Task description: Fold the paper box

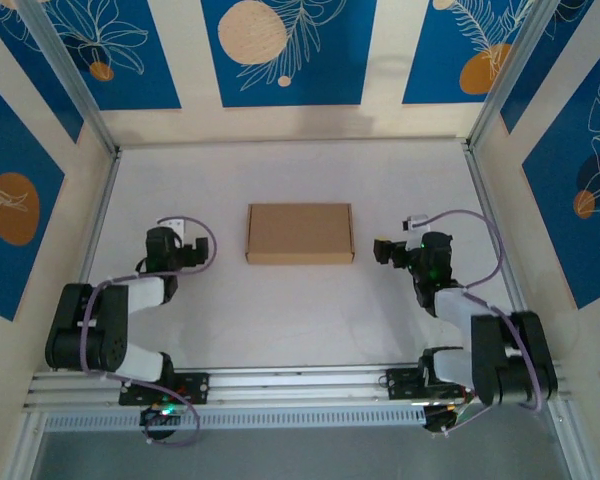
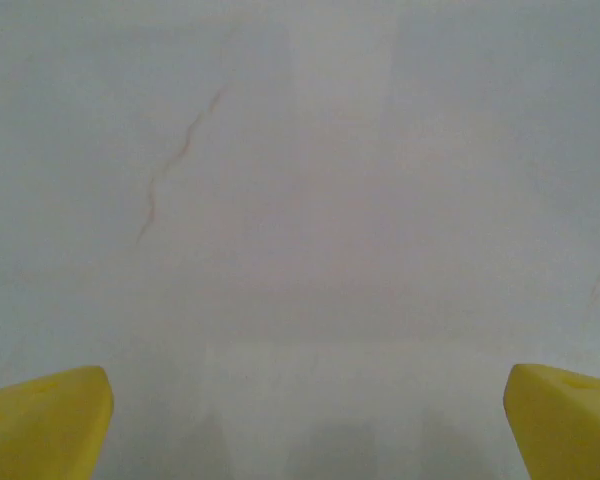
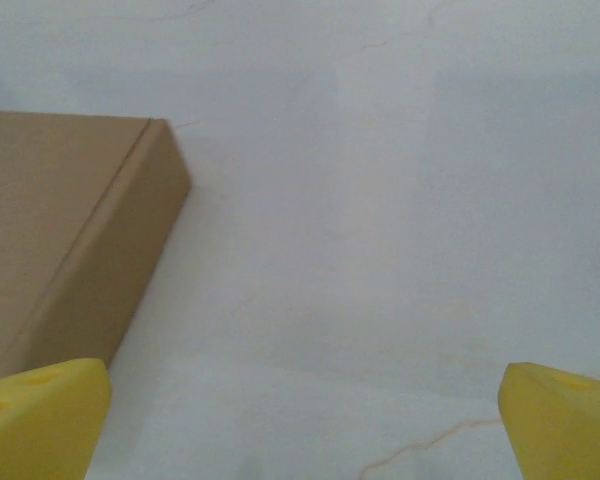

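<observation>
The paper box (image 1: 299,233) is a shallow closed brown cardboard rectangle lying flat in the middle of the white table. Its corner and side wall (image 3: 90,250) fill the left of the right wrist view. My left gripper (image 1: 180,243) hangs to the left of the box, apart from it, its yellow fingertips (image 2: 45,420) wide apart over bare table. To the right of the box, my right gripper (image 1: 385,250) also stands open and apart from it, with nothing between its yellow fingertips (image 3: 40,415).
White walls with blue and orange panels (image 1: 280,50) enclose the table on three sides. A metal rail (image 1: 300,385) runs along the near edge where both arm bases are bolted. Bare table lies in front of the box.
</observation>
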Controlling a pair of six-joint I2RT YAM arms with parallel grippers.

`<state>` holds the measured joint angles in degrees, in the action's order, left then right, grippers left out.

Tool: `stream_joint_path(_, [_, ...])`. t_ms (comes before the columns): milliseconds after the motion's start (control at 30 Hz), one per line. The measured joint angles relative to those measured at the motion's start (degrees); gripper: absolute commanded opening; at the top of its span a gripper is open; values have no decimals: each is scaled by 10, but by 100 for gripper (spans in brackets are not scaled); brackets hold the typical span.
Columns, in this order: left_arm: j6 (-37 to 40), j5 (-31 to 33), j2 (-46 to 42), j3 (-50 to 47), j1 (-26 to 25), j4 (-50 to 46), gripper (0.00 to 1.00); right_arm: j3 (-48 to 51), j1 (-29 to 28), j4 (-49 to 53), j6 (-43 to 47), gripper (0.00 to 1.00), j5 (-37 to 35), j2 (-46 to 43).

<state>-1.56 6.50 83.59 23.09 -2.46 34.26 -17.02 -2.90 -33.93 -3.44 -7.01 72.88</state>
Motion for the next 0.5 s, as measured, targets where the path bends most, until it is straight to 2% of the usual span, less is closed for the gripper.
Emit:
stream_joint_path(100, [2,-1,49,-55,1,163,100,12,25,-107,-6,99,29,82])
stream_joint_path(167, [6,-7,60,-64,1,161,100,13,41,-172,-14,99,49,138])
stream_joint_path(267, [15,-19,62,-38,0,161,100,-19,50,-140,-17,99,68,151])
stream_joint_path(500, [22,-25,62,-14,-1,172,100,-70,36,-131,-21,99,54,151])
